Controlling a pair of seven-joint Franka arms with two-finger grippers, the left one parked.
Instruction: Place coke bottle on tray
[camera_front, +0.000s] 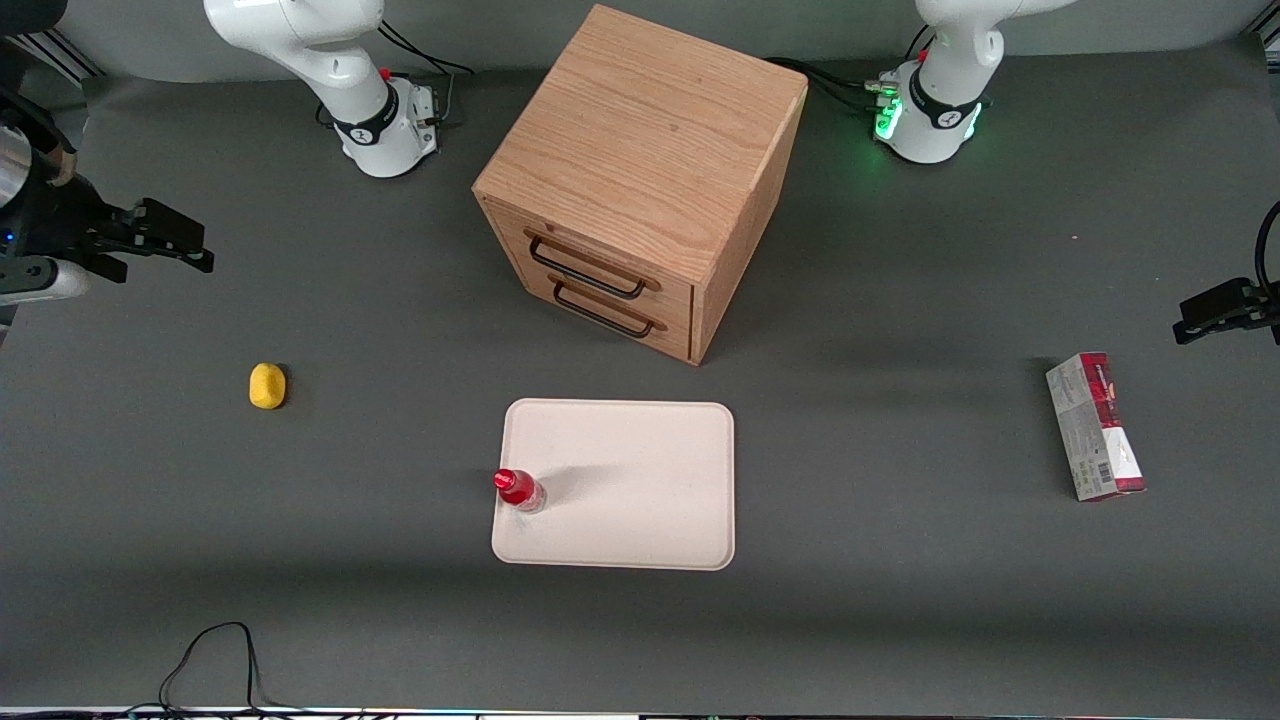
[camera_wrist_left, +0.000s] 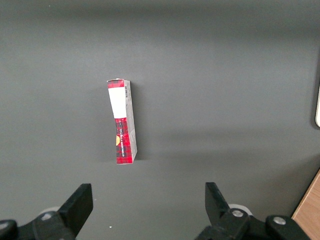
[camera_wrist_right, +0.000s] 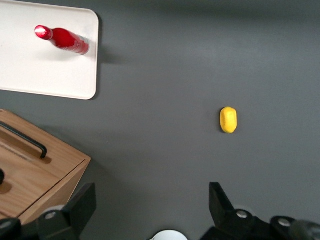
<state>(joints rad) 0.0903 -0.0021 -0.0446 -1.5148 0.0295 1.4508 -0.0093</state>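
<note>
Standing coke bottle (camera_front: 519, 489), tool (camera_front: 160, 238) apart

Light even and fairly bright, from overhead; frames sharp, no evident blur. Bench (camera_front: 900, 600) matte grey, no glare. Claw (camera_front: 165, 243) at the working arm's end of the bench, held wide open, dark and low in contrast. Well away from the claw, coke bottle (camera_front: 519, 489) throws a soft shadow across the tray (camera_front: 650, 500); cap glints in wrist view. Cabinet (camera_front: 640, 170) casts a broad, diffuse shadow.
</note>
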